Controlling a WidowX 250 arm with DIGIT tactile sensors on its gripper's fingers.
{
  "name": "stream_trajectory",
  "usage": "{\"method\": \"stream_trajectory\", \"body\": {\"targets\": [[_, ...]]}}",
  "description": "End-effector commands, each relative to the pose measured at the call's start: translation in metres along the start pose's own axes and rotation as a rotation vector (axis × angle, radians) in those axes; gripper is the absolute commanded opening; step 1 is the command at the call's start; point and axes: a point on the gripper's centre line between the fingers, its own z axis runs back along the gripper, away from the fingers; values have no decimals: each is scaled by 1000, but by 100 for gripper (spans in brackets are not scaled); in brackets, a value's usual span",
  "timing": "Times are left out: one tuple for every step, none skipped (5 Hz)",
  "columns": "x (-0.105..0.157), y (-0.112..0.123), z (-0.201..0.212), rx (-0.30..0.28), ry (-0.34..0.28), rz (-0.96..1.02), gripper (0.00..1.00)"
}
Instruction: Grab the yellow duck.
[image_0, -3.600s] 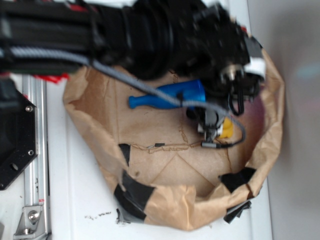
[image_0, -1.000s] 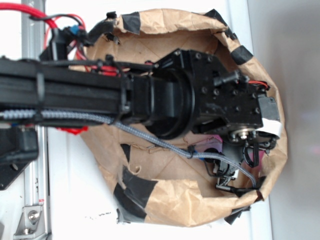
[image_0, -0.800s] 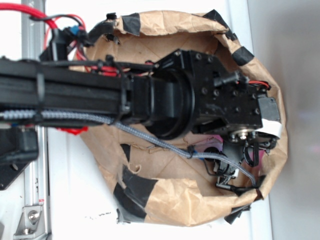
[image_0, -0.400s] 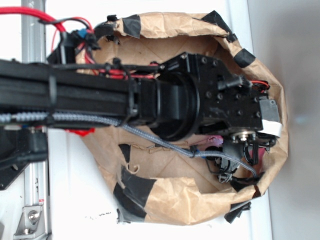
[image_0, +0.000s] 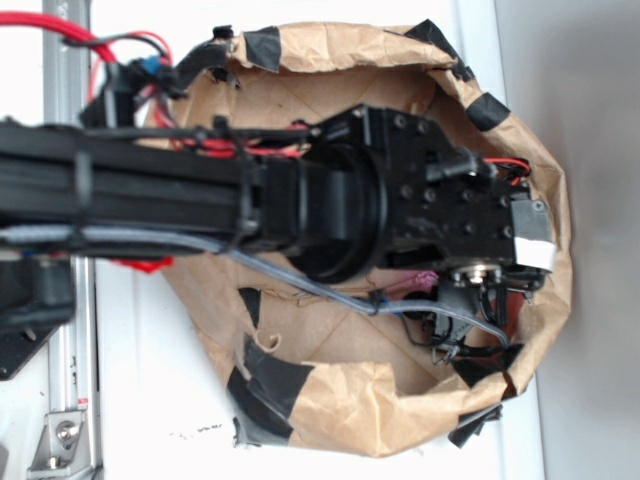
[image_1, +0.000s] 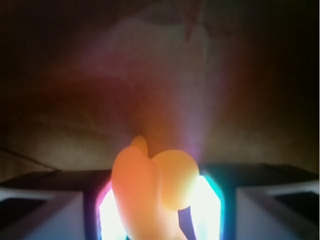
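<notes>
In the wrist view the yellow duck (image_1: 155, 187) fills the lower middle, blurred and orange-tinted, with its round head to the right. It sits between my gripper's (image_1: 157, 205) two brightly lit pads (image_1: 207, 210), which press on it from both sides. In the exterior view the black arm and wrist (image_0: 430, 215) cover the middle of the brown paper bag (image_0: 340, 405). The gripper (image_0: 468, 325) hangs near the bag's lower right wall, and the duck is hidden there.
The bag's rolled rim carries several black tape patches (image_0: 275, 385). The bag wall stands close behind the duck in the wrist view (image_1: 160, 75). A grey cable (image_0: 300, 285) loops under the arm. An aluminium rail (image_0: 65, 400) runs along the left. The blue bottle is hidden.
Since 3.6 s ago the arm has swung down over the bag and now covers the blue bottle. In the last second the wrist has shifted only slightly.
</notes>
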Motion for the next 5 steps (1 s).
{"method": "stream_trajectory", "body": {"targets": [[-29,3,117,4,-138,299,0],[-47,10,149,36,63,540,0],[-60,12,172,71,129,666,0],[-59,8,182,148,116,688,0],[-61,8,178,205,92,684,0]]}}
